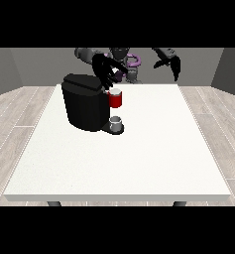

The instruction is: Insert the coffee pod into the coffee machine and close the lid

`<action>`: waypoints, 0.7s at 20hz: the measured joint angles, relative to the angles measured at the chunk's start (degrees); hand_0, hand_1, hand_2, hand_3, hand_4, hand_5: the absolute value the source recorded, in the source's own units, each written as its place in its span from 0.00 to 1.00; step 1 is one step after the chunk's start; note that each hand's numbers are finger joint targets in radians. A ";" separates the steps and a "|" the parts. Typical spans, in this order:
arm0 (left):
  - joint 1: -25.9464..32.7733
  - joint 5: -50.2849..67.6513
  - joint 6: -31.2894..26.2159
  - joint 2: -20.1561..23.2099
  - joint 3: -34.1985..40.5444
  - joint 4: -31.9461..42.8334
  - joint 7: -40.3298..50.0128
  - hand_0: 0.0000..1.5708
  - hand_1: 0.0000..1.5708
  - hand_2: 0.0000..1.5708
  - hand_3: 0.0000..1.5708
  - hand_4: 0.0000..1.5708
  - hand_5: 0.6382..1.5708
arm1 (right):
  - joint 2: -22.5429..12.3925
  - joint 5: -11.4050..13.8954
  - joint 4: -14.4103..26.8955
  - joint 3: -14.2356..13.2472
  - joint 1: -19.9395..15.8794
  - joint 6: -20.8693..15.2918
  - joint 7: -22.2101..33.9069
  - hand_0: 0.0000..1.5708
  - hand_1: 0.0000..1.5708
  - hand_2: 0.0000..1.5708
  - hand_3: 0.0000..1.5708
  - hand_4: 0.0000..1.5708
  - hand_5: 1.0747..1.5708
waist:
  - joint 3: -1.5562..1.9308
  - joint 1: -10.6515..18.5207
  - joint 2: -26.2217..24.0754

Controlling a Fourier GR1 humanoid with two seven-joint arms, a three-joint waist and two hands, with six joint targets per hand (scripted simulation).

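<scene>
Centrally, black coffee machine (84, 106), red holder (115, 99), grey cup (116, 122) beneath

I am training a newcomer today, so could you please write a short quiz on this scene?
1. True or false: the cup stands on the machine's base, below the red holder.
2. Which robot hand is over the machine: (a) the one at the view's left, (b) the one at the view's right?
3. Fill in: the machine stands on the ___ half of the table as viewed.

Key: 1 true; 2 a; 3 left.
</scene>
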 measured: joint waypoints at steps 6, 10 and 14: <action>-2.32 0.29 -1.12 -0.43 -1.17 -0.20 -0.44 0.00 0.00 0.00 0.00 0.23 1.00 | -3.39 1.26 -3.75 -1.57 -0.90 0.34 6.68 0.00 0.00 0.00 0.00 0.00 1.00 | 0.46 3.70 2.29; -3.86 0.07 -1.75 -0.71 -2.24 -0.28 -0.56 0.00 0.00 0.00 0.00 0.27 1.00 | -6.15 2.50 -5.48 -2.56 -2.02 1.57 9.22 0.00 0.00 0.00 0.00 0.00 1.00 | 0.73 6.64 4.01; -5.46 0.22 -2.30 -1.18 -2.94 -0.22 -0.97 0.00 0.00 0.00 0.00 0.16 1.00 | -5.52 2.01 -6.58 -2.68 -5.47 1.85 6.16 0.00 0.00 0.00 0.00 0.00 1.00 | 0.12 10.95 6.21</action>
